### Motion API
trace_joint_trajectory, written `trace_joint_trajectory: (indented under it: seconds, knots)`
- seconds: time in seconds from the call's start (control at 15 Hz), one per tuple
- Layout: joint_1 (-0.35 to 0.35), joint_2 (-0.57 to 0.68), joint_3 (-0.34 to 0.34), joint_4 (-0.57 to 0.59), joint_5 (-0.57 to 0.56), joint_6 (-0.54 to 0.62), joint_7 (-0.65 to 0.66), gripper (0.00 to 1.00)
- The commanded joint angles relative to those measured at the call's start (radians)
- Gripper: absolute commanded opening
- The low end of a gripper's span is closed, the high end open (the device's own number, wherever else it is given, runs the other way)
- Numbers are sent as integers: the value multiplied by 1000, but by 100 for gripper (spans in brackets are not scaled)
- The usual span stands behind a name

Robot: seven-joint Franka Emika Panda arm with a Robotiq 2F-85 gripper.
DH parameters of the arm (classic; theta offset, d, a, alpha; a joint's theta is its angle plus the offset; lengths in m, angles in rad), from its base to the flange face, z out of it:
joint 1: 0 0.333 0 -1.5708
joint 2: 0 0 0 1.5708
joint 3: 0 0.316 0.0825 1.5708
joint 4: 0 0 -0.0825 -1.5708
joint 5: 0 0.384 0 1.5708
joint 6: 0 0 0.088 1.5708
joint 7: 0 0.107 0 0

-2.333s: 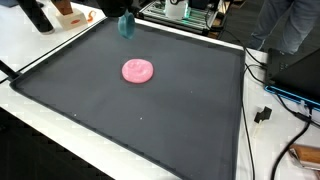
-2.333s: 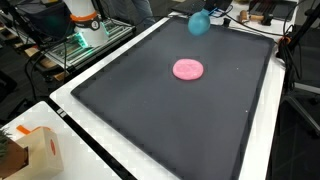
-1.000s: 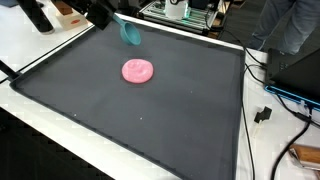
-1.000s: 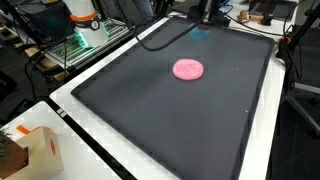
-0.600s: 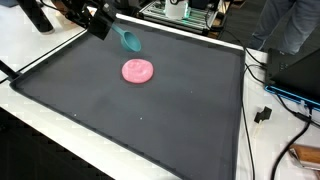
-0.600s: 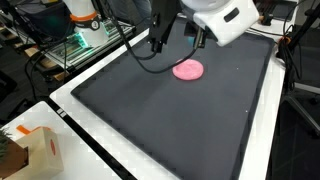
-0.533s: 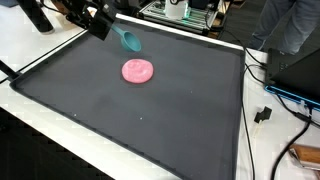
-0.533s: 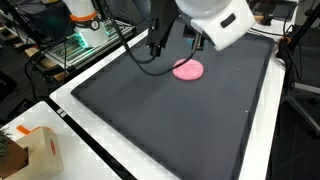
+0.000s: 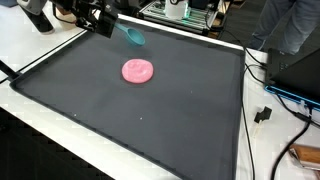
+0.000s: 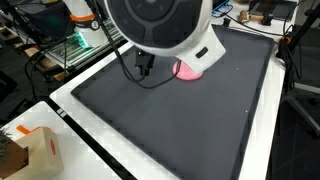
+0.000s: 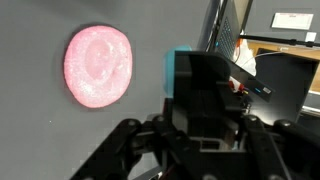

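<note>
**Gripper [image 9: 110, 24] holding a teal spoon [image 9: 133, 36] above the far left corner of a black mat [image 9: 190, 120].**

At the far left in an exterior view, the arm comes in over the mat's corner. Its jaws are closed down on the spoon, which juts out to the right, tilted and clear of the mat. Further right, near the mat's middle, a flat pink disc [image 9: 137, 70] lies apart from both spoon and gripper. The wrist view places it left of the held spoon. At the right edge, cables [image 9: 262, 72] trail over the white table. As a judgement, a good carry calls for a firm grip, since the spoon hangs at an angle. It should travel high enough to clear the disc and be levelled before any lowering.
</note>
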Motion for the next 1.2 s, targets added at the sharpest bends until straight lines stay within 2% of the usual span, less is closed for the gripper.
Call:
trace_joint_trajectory:
  seconds: [0.0,0.2,0.6,1.13]
  knots:
    - [-24,42,-11,18,47,-65,-45,25]
    - [-37,76,-16,23,76,-86,-86,25]
    - [-29,103,-37,9,100,-44,-126,25]
    - [-9,104,-52,-5,88,33,-93,25]
